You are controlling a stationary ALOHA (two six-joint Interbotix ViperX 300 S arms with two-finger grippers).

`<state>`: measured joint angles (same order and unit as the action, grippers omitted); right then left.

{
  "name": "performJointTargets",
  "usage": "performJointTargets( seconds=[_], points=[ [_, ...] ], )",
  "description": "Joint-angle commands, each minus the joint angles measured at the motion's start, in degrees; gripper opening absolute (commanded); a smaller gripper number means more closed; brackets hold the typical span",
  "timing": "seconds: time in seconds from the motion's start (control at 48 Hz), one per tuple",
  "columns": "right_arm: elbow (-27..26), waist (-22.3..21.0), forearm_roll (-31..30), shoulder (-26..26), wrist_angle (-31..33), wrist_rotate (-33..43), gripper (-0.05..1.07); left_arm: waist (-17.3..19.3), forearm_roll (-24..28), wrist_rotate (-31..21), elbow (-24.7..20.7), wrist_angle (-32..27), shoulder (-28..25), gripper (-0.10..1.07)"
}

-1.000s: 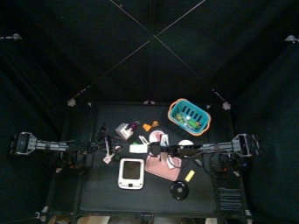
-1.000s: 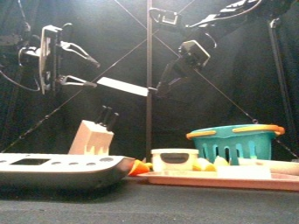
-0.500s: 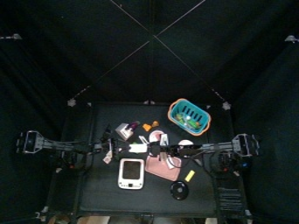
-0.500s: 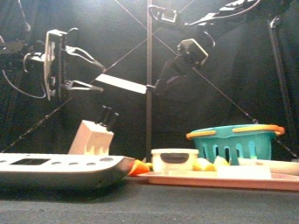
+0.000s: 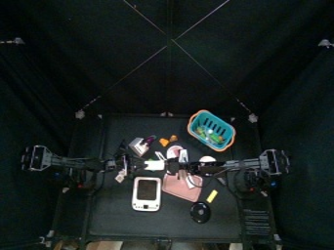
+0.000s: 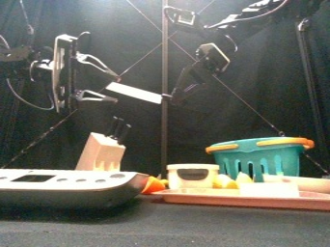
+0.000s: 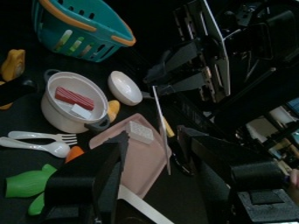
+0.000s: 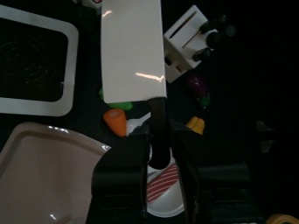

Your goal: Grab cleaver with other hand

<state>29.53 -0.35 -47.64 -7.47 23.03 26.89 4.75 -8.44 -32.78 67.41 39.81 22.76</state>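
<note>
- Compared with 0.5 s ago, I see the left gripper point(image 6: 80, 81) a little further toward the table's middle in the front view; the cleaver point(image 6: 134, 94) sits at about the same height and tilt.
- The top view looks nearly unchanged to me over the last 1 s: both arms meet over the table's middle.
- The cleaver hangs in the air well above the table point(image 5: 111, 200), blade pale and broad, slightly tilted, with its handle point(image 8: 160, 131) dark.
- In the right wrist view the blade point(image 8: 129, 52) is a long white rectangle with a bright glint, and the right gripper point(image 8: 167, 153) is clamped on the handle.
- The left gripper's jaws stand apart, with the blade's thin edge showing between them in the left wrist view; its fingers point(image 6: 92, 95) sit just beside the blade's near end in the front view.
- Below the cleaver I see a knife block point(image 6: 103, 150), a toy cooktop, a pink tray point(image 6: 245, 198) and a teal basket point(image 6: 261, 157).
- The left wrist view also shows a white bowl point(image 7: 77, 101).
</note>
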Motion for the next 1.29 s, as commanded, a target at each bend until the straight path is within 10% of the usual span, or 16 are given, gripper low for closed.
performJointTargets(
  seconds=[0.0,0.396,0.958,1.271],
  points=[
    [-1.49,-0.18,-0.18,-0.97,-0.18,0.09,0.53,0.18,0.09,0.18,-1.67,0.62,-0.26,0.82],
    [-1.23,-0.18,-0.09,-0.97,-0.26,0.0,0.54,1.23,-0.18,0.09,-1.41,0.62,-0.35,0.26],
    [0.97,-0.88,7.82,-2.46,-8.53,0.0,0.91,1.49,-0.26,0.18,-0.88,0.7,-0.35,0.26],
    [4.31,-1.76,10.63,-6.59,-9.23,0.18,0.94,1.49,-0.18,0.26,-0.79,0.62,-0.35,0.26]
  ],
)
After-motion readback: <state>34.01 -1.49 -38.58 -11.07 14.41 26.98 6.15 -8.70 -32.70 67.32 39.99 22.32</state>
